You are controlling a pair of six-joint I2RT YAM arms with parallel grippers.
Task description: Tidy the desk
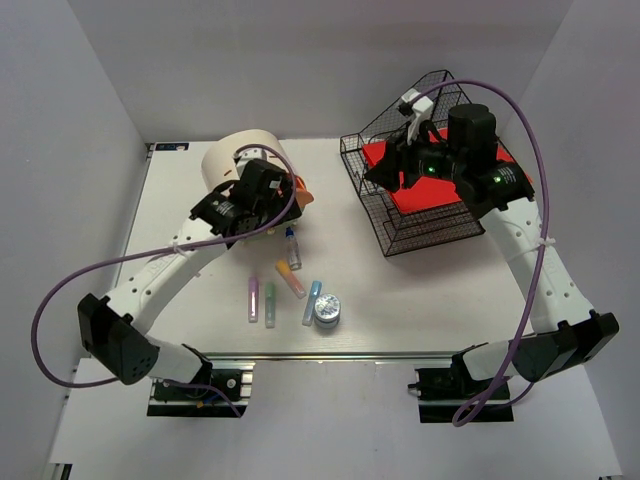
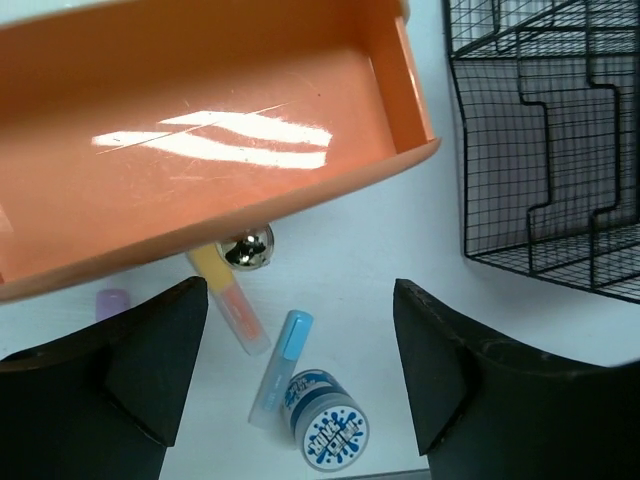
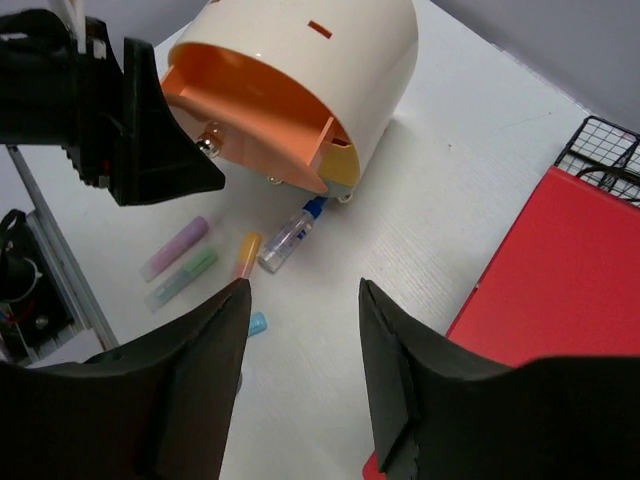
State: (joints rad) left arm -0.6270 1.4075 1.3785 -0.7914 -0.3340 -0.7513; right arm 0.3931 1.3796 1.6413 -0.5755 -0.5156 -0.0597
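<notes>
Top external: desk (image 1: 420, 300) lengthwise left-right

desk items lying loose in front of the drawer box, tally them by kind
marker pens: 4 (purple pen, green pen, orange pen, blue pen)
clear bottle with blue cap: 1
round tin: 1
total: 6

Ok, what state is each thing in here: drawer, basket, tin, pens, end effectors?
Orange drawer: pulled open, empty where visible.
Wire basket: holds a red folder.
Round tin: upright, lid on.
Pens: lying loose on the desk.
Left end effector: open, empty.
Right end effector: open, empty.
</notes>
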